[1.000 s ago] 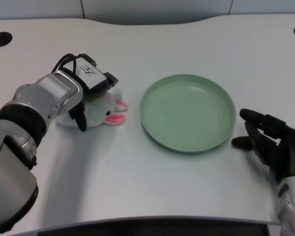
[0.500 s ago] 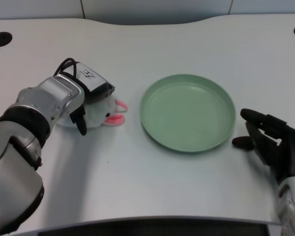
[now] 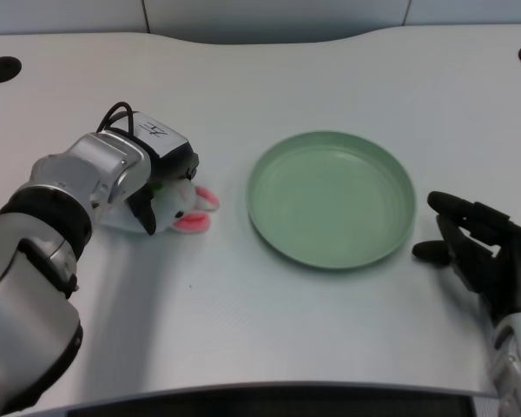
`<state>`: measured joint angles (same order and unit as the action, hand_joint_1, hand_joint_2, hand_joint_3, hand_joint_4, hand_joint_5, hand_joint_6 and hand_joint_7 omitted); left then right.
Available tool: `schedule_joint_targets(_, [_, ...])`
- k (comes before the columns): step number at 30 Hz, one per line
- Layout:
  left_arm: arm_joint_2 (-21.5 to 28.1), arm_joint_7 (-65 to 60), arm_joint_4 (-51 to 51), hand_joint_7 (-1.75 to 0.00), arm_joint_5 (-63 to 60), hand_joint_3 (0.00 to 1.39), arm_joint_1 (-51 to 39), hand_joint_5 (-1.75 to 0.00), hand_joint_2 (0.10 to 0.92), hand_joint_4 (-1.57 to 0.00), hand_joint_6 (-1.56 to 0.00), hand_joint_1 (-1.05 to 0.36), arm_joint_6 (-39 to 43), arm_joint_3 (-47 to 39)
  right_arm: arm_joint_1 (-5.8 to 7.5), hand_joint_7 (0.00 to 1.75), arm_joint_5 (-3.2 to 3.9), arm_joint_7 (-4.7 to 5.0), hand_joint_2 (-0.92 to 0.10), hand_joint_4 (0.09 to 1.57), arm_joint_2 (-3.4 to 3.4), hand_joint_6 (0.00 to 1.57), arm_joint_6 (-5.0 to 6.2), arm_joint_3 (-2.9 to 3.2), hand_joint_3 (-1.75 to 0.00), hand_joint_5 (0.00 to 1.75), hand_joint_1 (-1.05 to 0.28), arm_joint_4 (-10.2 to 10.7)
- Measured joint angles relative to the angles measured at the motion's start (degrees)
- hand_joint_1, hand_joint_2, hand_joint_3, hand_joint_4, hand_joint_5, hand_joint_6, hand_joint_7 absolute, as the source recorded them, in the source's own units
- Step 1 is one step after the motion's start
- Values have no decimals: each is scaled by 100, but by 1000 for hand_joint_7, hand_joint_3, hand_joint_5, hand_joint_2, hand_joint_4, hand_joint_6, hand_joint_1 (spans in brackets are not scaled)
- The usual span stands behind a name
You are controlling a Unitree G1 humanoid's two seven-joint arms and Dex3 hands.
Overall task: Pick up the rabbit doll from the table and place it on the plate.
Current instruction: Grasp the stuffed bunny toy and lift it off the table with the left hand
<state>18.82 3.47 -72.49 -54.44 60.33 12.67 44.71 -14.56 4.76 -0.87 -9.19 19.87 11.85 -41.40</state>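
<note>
Shifted: 1 rabbit doll (image 3: 181,209)

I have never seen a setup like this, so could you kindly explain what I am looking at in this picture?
This is a single view from a camera on a humanoid robot's head or chest, looking down at a white table. The silver forearms at either side are its own arms, each ending in a black hand. Its left hand, on the picture's left, is wrapped over a small white plush rabbit doll with pink ears that sits on the table; whether the grip is firm I cannot tell. Beside the doll lies a round, shallow, pale green plate with nothing on it, where the doll should go. The right hand waits idle on the table near the plate.
</note>
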Motion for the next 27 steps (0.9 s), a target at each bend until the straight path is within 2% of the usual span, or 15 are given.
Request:
schedule_joint_targets(2, [-4,-95,-36,-192,-47,2,3,-943,694,-476,-826,-428,2,53,7,13,4,-7,-921,900,1,1037,0,0,-160,830,-409,9])
schedule_joint_targets(6, [-26,-120,-118,-191,-138,1,27,-902,698,-546,-849,-410,2,156,31,12,7,-44,-921,901,1,1036,0,2,-164,837,-400,12])
schedule_joint_targets(7, [-22,-206,-123,-240,-155,2,29,-1216,680,-649,-933,-342,41,188,39,13,5,-47,-921,897,1,1037,0,1,-166,835,-403,15])
schedule_joint_targets(8, [-8,-356,-124,-252,-179,4,28,-1360,678,-687,-953,-310,117,206,48,13,4,-47,-921,894,1,1039,0,2,-165,834,-406,21])
schedule_joint_targets(12, [66,-763,-125,-304,-252,9,28,-1592,698,-715,-1029,-264,321,270,69,13,6,-45,-921,890,1,1038,-52,3,-167,833,-400,68])
schedule_joint_targets(15, [107,-748,-160,-353,-236,13,28,-1600,719,-713,-1069,-264,443,259,72,10,5,-46,-921,889,0,1033,-53,3,-172,833,-391,92])
schedule_joint_targets(17, [119,-731,-181,-534,-222,6,28,-1648,738,-708,-987,-233,491,246,72,10,7,-65,-921,890,0,1034,-46,4,-173,838,-400,88])
schedule_joint_targets(19, [122,-707,-183,-627,-195,2,28,-1612,739,-684,-936,-200,502,221,72,13,8,-90,-921,890,0,1039,-28,7,-169,843,-406,78])
schedule_joint_targets(24, [122,-552,-185,-664,-69,7,28,-1447,756,-663,-894,-163,510,124,72,10,9,-102,-921,881,-1,1034,-28,13,-167,846,-406,78])
schedule_joint_targets(27, [123,-462,-183,-698,37,11,28,-1487,775,-661,-892,-178,520,36,72,9,6,-103,-921,873,-2,1032,-23,13,-172,845,-397,74])
